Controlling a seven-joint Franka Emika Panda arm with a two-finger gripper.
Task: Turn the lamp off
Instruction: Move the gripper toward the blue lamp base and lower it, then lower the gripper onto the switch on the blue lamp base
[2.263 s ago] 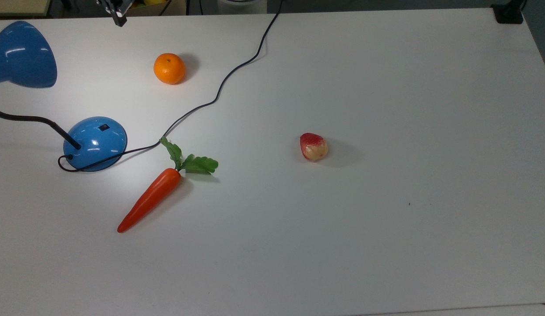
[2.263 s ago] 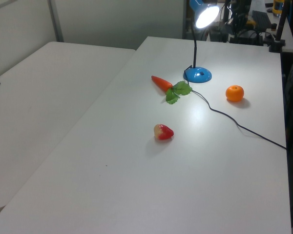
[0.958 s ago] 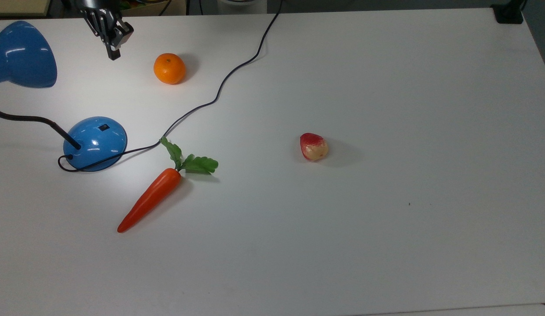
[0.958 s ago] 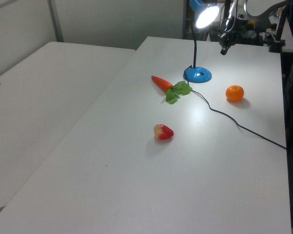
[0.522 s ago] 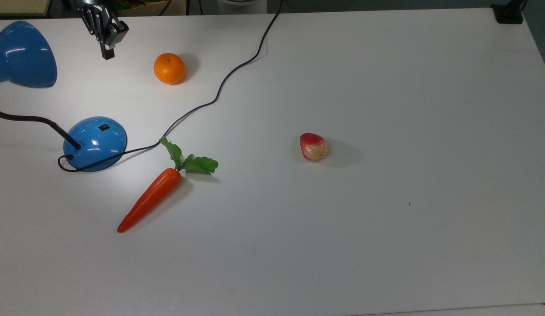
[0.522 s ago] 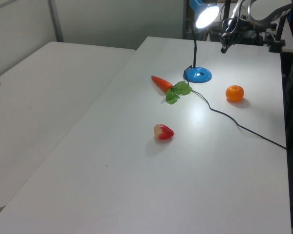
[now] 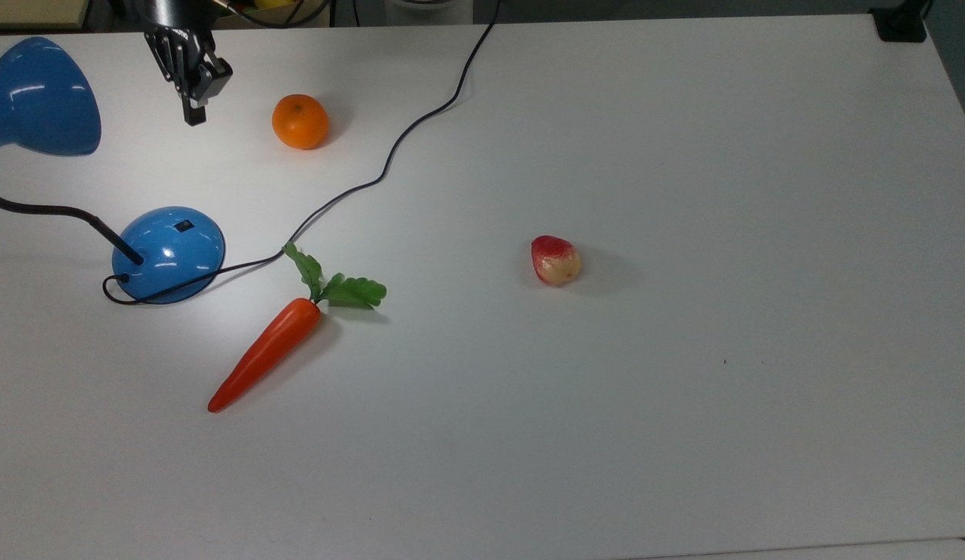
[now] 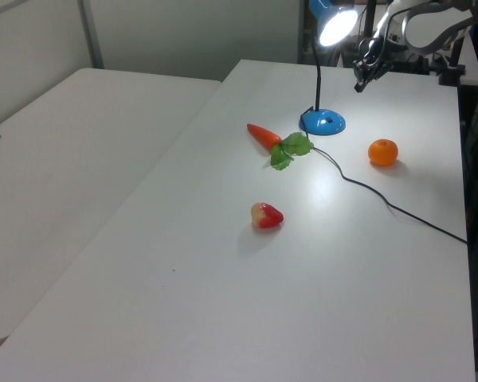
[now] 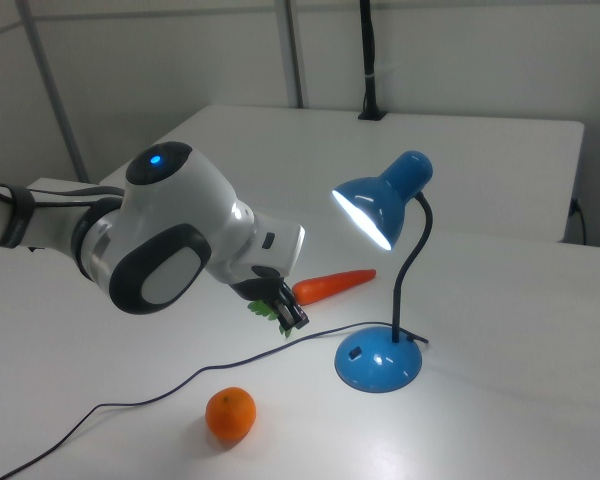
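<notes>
Jaws pressed together and empty, tips angled down above the table (image 7: 684,155), beside the lit lamp (image 9: 380,362).

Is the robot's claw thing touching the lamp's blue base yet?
Apart. In the top view the end effector sits well away from the lamp base, with bare white table between them; the right view also shows a gap.

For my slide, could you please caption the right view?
Gripper hovers above the table between orange and lit blue lamp.
</notes>
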